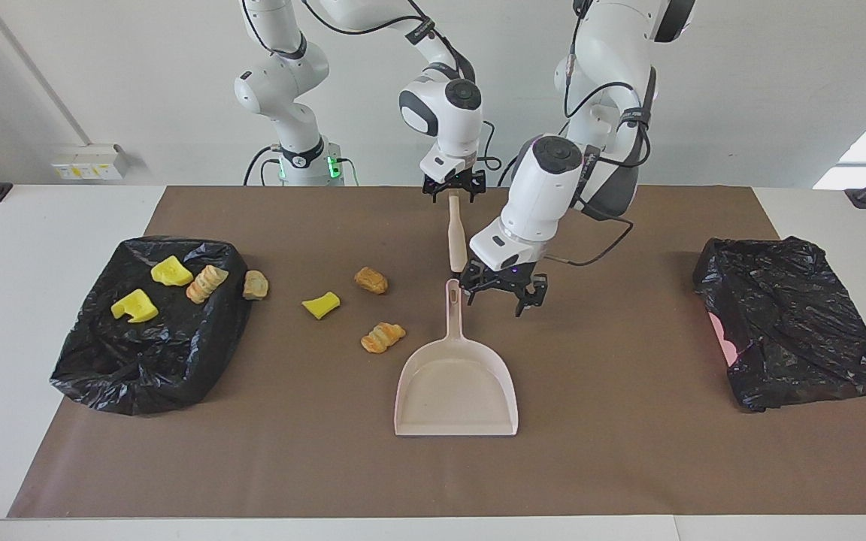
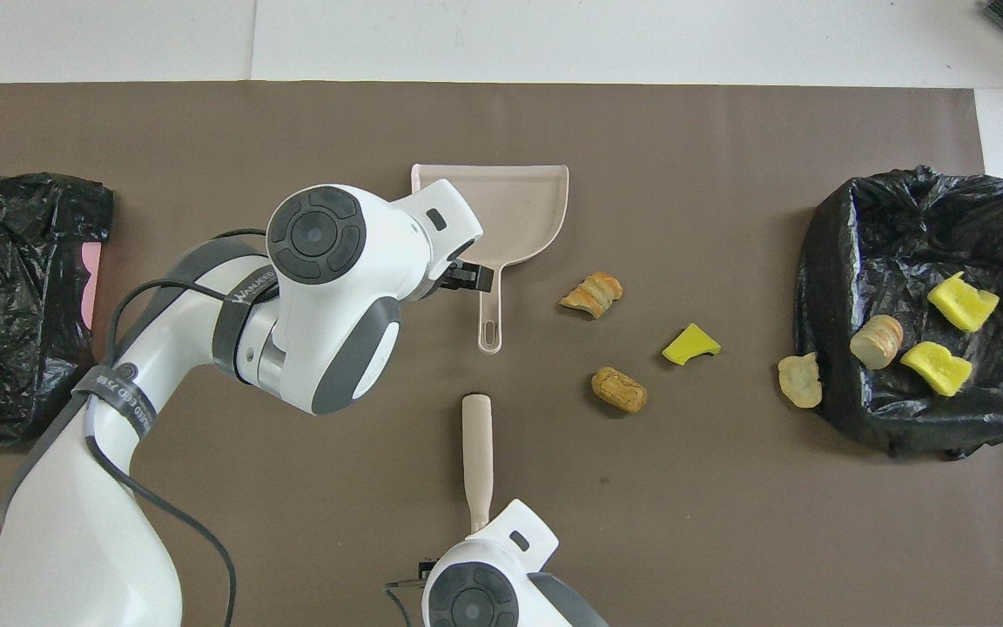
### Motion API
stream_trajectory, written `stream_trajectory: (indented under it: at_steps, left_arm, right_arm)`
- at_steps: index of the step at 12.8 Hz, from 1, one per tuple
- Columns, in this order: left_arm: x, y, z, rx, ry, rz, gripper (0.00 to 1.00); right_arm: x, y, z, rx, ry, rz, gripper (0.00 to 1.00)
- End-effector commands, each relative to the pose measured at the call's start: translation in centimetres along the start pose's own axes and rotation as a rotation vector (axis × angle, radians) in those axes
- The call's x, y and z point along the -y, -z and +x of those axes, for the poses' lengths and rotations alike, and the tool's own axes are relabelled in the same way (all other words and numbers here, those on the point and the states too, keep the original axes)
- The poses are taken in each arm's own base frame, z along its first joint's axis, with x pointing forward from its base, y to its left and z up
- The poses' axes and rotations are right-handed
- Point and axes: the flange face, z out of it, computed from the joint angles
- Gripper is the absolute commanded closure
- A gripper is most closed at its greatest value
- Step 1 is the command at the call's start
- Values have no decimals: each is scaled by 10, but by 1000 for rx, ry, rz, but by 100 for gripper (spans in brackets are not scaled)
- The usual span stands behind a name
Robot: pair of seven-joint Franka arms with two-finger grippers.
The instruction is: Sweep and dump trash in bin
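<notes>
Left pincer (image 1: 500,294), spread wide, hangs just beside the dustpan (image 1: 455,391) handle. Right pincer (image 1: 454,188) stands wide around the brush (image 1: 456,237) handle's end. Four trash scraps (image 1: 320,305) lie on the counter (image 1: 628,451) at the dustpan's 9 to 10 o'clock in the facing view; three sit in the bin (image 1: 143,368) at the right arm's end. Bare mat surrounds the dustpan's mouth.

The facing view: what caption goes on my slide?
Left gripper hovers open beside the beige plastic dustpan; right gripper over the beige brush handle.
</notes>
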Motion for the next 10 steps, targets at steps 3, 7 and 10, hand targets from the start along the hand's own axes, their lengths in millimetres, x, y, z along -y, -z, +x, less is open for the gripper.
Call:
stream_trajectory:
  at_steps: [3,7,10]
  left_arm:
    - [-27,-50,-4,14,36,-9,0]
    - [-43,-51,3,10,42,-17,0]
    - [-47,-59,-6,35,33,-9,0]
  right_arm:
    - [-12,18,-2,-6,-55,30,20]
    - [-16,17,2,-7,-60,31,20]
    - [-16,16,11,-22,-80,53,20]
